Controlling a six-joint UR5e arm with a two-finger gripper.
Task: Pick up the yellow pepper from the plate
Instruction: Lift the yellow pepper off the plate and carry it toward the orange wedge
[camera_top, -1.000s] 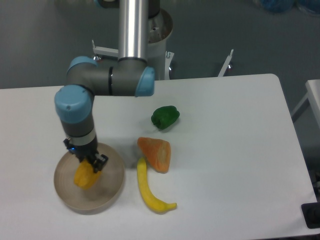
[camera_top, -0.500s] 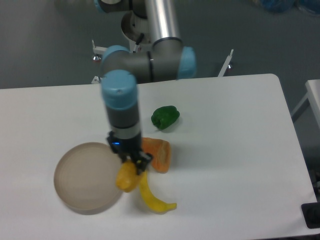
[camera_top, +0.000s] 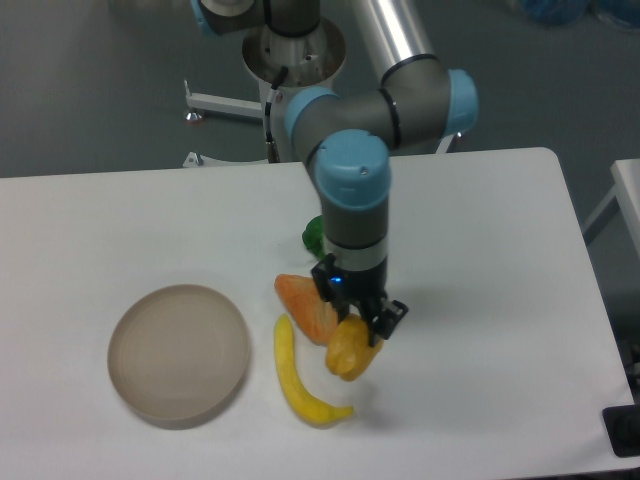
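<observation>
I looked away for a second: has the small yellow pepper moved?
Yes. The small yellow pepper, held in the claw, has travelled right, off the round beige plate, past the long yellow banana-shaped piece.

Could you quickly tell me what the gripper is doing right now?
Gripper: closed on the yellow pepper, holding it to the right of the plate, which has nothing on it.

Glossy yellow pepper (camera_top: 347, 349), matt plate (camera_top: 178, 353)

Even overhead light, soft faint shadows, slightly blurry, dim background
</observation>
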